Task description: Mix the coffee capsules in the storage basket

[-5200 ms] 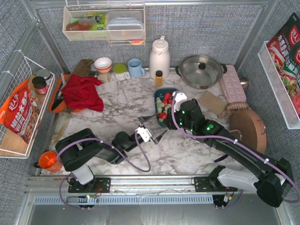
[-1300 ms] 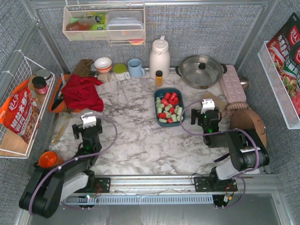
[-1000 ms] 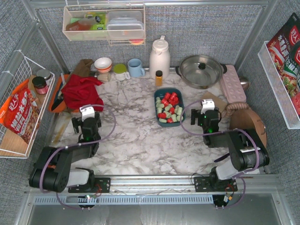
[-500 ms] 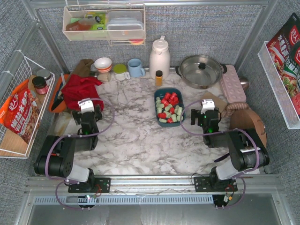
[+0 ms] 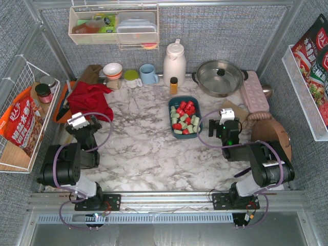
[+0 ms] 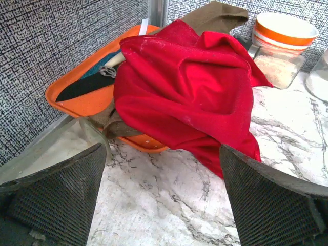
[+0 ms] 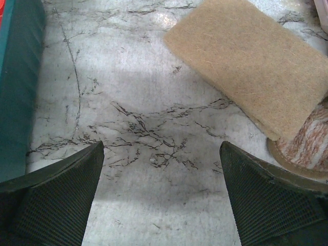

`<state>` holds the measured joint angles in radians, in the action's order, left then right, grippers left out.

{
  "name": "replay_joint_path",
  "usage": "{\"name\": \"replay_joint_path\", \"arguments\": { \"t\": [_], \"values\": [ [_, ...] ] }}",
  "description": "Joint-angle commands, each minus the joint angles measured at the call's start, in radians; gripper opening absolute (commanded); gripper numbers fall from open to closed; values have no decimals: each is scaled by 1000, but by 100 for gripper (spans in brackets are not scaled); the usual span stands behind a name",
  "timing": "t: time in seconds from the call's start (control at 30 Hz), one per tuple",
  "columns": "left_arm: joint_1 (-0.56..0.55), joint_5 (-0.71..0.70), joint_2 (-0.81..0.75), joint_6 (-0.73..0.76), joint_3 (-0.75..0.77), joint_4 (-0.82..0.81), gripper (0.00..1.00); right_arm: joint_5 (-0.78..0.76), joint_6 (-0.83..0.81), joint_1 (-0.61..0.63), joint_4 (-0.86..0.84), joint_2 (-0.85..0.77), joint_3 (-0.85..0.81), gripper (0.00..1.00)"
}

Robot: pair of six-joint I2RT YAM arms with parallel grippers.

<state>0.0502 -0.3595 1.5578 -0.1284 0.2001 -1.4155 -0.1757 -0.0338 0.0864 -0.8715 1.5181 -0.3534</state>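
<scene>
Dark teal storage basket point(image 5: 170, 109) lying flat on the marble table point(image 5: 143, 154) and taken here as the reference point. Inside the basket, coffee capsules point(image 5: 184, 117), red and pale green, jumbled together in one shallow heap: reds mostly at the far end and scattered through the middle, greens along the sides and at the near end. Right gripper point(image 7: 161, 151) just to the right of the basket, low over the table, jaws spread wide with nothing between them, touching neither basket nor capsules; the basket's teal wall at the left edge of the wrist view. Tan scouring pad point(image 7: 246, 61) beyond that gripper, further right of the basket, lying flat with one corner overlapping a braided round mat point(image 7: 307, 148). Left gripper point(image 6: 161, 154) well to the left of the basket, jaws likewise wide apart and empty, pointed at a crumpled red cloth point(image 6: 189, 87) draped over the edge of an orange tray point(image 6: 77, 97). White-and-orange bowl point(image 6: 284, 28) behind the cloth, far left of the basket. Small amber bottle point(image 5: 173, 84) just behind the basket's far left corner. Lidded steel pot point(image 5: 219, 77) behind and to the right of the basket.
</scene>
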Motion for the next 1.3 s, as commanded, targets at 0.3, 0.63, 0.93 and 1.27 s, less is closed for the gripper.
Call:
{"name": "replay_joint_path", "arguments": {
  "t": [0.3,0.63,0.93,1.27],
  "values": [
    [14,131,6,18,20,55,99,40,55,-45,77,5,-59,99],
    [13,131,9,18,18,45,99,41,55,-47,77,4,-60,99],
    [14,131,10,18,19,45,99,42,56,-47,78,4,-61,99],
    [13,132,10,18,18,44,99,42,55,-47,79,4,-61,99]
  ]
}}
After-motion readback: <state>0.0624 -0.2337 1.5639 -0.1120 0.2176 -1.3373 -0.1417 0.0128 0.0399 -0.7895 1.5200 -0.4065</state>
